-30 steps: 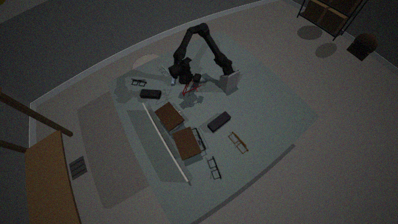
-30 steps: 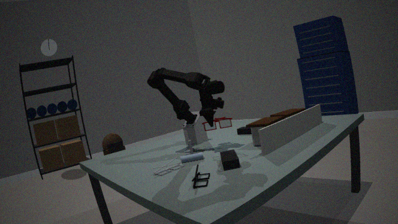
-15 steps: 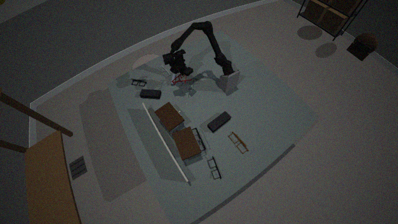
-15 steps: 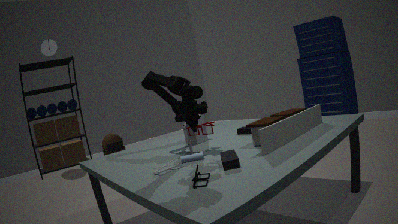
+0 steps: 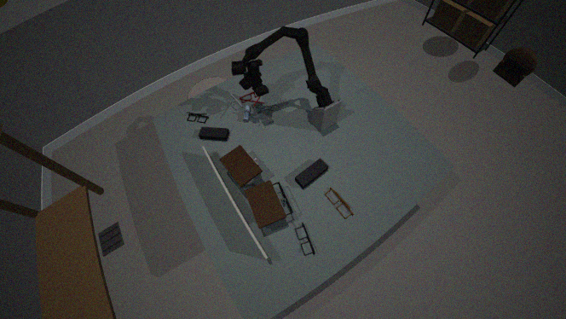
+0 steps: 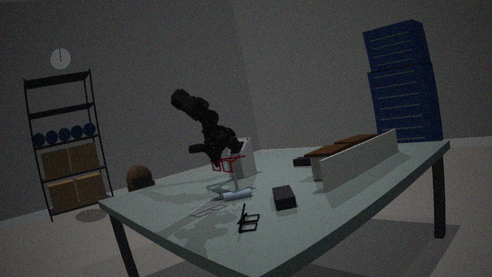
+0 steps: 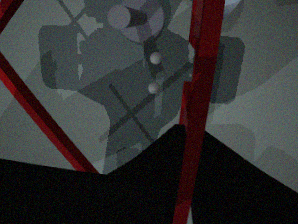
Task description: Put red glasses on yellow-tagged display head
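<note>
My gripper [image 5: 262, 91] [image 6: 218, 165] [image 7: 185, 135] is shut on the red glasses [image 5: 247, 95] [image 6: 237, 158] [image 7: 200, 95]. It holds them in the air over the far left part of the table, above a pale blue cylinder [image 5: 247, 113] [image 6: 237, 195] that lies on its side. The rims hang to the side of the fingers in the exterior view. Two brown boards, one [image 5: 240, 165] [image 6: 326, 151] beside the other [image 5: 266, 205] [image 6: 357, 138], cover the places where the display heads seem to stand. Neither the heads' faces nor a yellow tag can be made out.
A long white wall [image 5: 235, 204] [image 6: 361, 159] stands beside the boards. Black glasses [image 5: 197, 117] [image 6: 249, 223], more black glasses [image 5: 303, 239], amber glasses [image 5: 338, 203] and two dark boxes [image 5: 214, 133] [image 5: 312, 173] lie around. Dark glasses [image 5: 283, 198] show at one board's edge.
</note>
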Controlling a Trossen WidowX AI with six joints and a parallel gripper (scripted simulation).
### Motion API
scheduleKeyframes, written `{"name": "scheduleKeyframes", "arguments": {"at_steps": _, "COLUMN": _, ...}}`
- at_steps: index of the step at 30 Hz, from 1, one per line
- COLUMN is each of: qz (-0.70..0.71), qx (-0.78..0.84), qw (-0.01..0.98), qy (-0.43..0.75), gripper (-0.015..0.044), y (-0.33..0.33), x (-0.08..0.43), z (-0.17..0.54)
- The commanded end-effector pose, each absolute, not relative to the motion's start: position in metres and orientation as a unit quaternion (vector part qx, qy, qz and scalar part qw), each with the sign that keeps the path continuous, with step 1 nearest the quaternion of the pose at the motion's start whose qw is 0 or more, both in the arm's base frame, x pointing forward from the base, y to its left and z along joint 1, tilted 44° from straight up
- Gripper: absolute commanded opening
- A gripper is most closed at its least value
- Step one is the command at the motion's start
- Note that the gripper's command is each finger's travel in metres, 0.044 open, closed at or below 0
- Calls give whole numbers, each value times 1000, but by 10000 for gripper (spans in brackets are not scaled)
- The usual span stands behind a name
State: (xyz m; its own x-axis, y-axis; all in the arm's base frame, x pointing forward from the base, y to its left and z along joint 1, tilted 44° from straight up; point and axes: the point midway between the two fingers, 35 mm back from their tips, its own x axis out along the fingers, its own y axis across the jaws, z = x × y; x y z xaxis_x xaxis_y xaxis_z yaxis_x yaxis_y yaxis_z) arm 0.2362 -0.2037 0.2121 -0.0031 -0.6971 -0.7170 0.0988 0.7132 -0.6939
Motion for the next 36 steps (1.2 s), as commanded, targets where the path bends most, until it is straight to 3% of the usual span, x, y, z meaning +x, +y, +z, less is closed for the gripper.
{"name": "scheduleKeyframes", "arguments": {"at_steps": 1, "qz": -303, "qx": -226, "qw": 670, "qy": 639, "gripper": 0, "y": -205, "x": 235, "z": 214}}
{"name": "scheduleKeyframes", "arguments": {"at_steps": 14, "qz": -304, "qx": -227, "qw": 669, "qy": 639, "gripper": 0, "y": -246, "x": 234, "z": 173}}
{"name": "scheduleKeyframes", "arguments": {"at_steps": 36, "qz": -304, "qx": -227, "qw": 669, "qy": 639, "gripper": 0, "y": -253, "x": 224, "z": 178}}
